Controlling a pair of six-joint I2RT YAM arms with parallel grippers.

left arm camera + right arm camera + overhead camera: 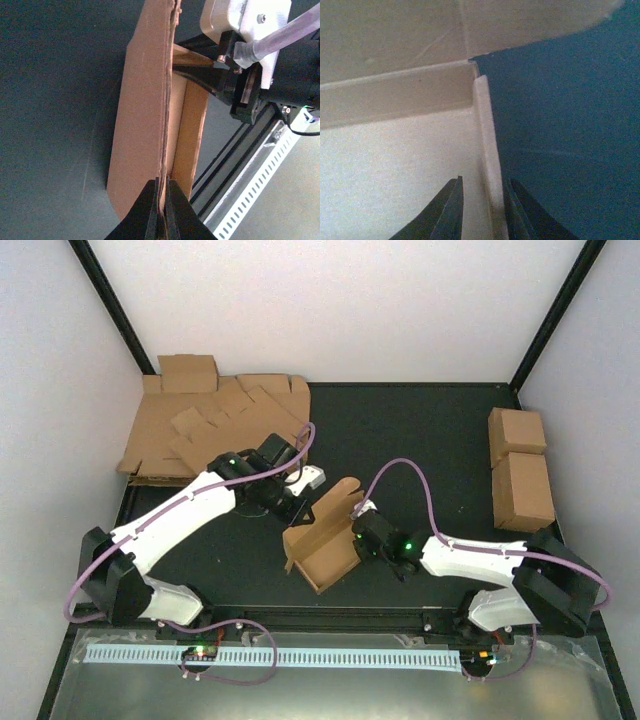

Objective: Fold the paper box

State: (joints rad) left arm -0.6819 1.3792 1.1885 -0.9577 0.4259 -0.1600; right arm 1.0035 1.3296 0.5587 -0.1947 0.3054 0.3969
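Two arms meet over the paper box (325, 550), which sits near the middle of the dark table (430, 430), a little toward the near edge and well apart from the other cardboard. The box is only half formed. Its floor panel lies flat with low walls raised beside it, and a taller panel stands up along its left side.

The left gripper (300, 508) reaches in from the left and is clamped tight on the thin edge of that tall panel. In its wrist view both black fingers (149, 210) press against the cardboard with no gap, and the corrugated edge runs away between them.

The right gripper (357, 530) comes in from the opposite side and sits astride a low side wall, close to a corner of the box. One finger is inside over the floor panel and the other is outside over the table. Its jaws are only narrowly parted. The inner finger (451, 205) stands clear of the wall by a slim strip and the outer one is just beside it, so nothing is pinched there.

Off in the far left corner lies a heap of flat cardboard sheets (215, 425), overlapping one another. Along the right edge stand two cardboard cuboids (523, 490), one just behind the other. A pale perforated strip (270, 655) runs along the near edge by the arm bases.
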